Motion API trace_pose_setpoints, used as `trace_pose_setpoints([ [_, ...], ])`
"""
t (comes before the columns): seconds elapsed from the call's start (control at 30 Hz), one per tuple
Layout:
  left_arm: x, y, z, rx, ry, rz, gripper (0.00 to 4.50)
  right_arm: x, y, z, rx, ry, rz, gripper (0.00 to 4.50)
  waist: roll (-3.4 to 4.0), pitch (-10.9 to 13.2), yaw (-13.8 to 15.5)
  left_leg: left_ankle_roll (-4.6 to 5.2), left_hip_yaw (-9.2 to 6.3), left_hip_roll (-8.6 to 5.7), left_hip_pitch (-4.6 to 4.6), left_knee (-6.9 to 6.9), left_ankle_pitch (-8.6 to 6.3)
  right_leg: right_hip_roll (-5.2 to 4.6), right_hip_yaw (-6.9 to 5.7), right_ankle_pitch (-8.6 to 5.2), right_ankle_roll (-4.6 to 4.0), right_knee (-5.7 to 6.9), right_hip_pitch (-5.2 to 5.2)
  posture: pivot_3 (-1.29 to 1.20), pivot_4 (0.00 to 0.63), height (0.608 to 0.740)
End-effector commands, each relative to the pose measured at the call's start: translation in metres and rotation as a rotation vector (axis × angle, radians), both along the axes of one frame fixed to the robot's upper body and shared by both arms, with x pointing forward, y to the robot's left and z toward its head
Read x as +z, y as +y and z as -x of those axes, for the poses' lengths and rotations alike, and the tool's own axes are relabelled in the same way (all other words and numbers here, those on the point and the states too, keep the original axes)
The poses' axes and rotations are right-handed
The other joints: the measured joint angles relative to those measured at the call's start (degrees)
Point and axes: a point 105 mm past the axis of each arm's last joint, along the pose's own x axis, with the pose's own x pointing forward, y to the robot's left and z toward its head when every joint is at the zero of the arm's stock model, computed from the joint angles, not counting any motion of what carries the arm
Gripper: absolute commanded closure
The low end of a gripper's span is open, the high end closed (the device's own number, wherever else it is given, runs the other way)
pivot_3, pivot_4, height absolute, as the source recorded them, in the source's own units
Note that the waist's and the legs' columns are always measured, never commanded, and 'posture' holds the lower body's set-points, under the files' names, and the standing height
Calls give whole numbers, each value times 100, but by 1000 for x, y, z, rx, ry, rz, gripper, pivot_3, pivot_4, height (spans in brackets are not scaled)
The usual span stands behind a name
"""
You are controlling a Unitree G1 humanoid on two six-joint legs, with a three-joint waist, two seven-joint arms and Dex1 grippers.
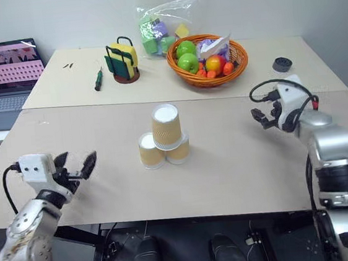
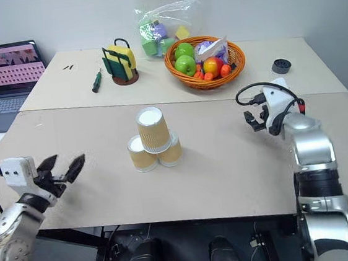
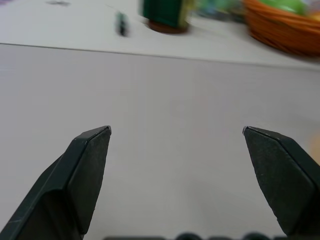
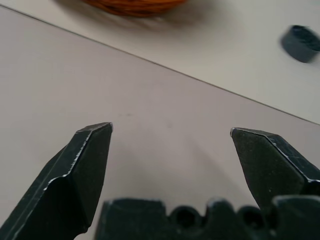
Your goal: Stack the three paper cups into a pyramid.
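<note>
Two robot arms are seen at the near edge of a pale table (image 1: 241, 173). On the left, the left gripper (image 1: 77, 167) is held just above the table's front edge, its two black fingers spread wide with nothing between them. On the right, the right gripper (image 1: 264, 120) is raised over the table's right side, its fingers also parted and empty. Both are kept well apart from the cups.

Near the middle of the table, three paper cups (image 1: 163, 144) are stacked upside down as a small pyramid. Two tan ribbed cups are set side by side, touching, and a third is placed on top, resting across both, its white base facing up.

Farther back, on a second table pushed against the first, an orange wicker basket (image 1: 236, 58) is filled with green apples and other fruit. Behind it to the left, a clear plastic bag (image 1: 160, 26) of coloured pieces is laid. A green and yellow holder (image 1: 123, 61) on a round brown base is stood to the left of the basket, with a screwdriver (image 1: 98, 80) lying beside it. A small dark ring (image 1: 281, 64) is seen to the right of the basket. An open laptop (image 1: 3, 77) is placed at the far left.
</note>
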Motion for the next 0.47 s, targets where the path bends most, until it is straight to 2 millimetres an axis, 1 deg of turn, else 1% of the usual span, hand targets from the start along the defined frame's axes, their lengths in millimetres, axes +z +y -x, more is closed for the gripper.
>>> trace_pose_setpoints([
  [0.03, 2, 22, -10, 208, -68, -40, 0, 15, -6, 3, -84, -154, 29, 46, -1, -1, -7, 0, 0, -1, 0, 3, 0, -2, 0, 0, 1, -2, 5, 0, 150, 661],
  [0.13, -10, 30, -24, 337, -84, -31, 0, -2, -3, 8, -109, -195, 60, 46, -13, -8, 39, -1, 0, -4, 5, 10, -1, -4, 0, -1, 6, -12, 22, 0, 150, 661],
  [0.17, -12, 33, -27, 366, -91, -19, 0, -7, -3, 10, -107, -201, 104, 46, -13, -7, 50, -1, 0, -5, 4, 12, -1, -4, -1, -1, 6, -12, 22, 0, 150, 661],
  [0.23, -10, 33, -37, 386, -108, -16, 0, -31, -4, 19, -129, -175, 17, 46, -19, -10, 90, 0, 0, -8, -2, 14, -1, -6, -1, -1, 6, -12, 18, 0, 150, 661],
  [0.3, -8, 32, -44, 385, -120, -23, 0, -45, 1, 24, -113, -153, 9, 46, -23, -12, 107, -1, -5, -6, -2, 12, -1, -3, -4, -2, 7, -9, 17, 0, 150, 661],
  [0.4, -4, 35, -49, 397, -145, -26, 0, -51, 0, 27, -115, -147, 9, 46, -23, -12, 93, -2, -4, -8, -3, 16, -1, -6, -4, -1, 7, -8, 18, 0, 150, 661],
  [0.47, -3, 36, -51, 401, -150, -35, 0, -50, -3, 27, -137, -159, -18, 46, -24, -13, 89, -2, -5, -6, 0, 16, -1, -4, -4, -1, 6, -6, 19, 0, 150, 661],
])
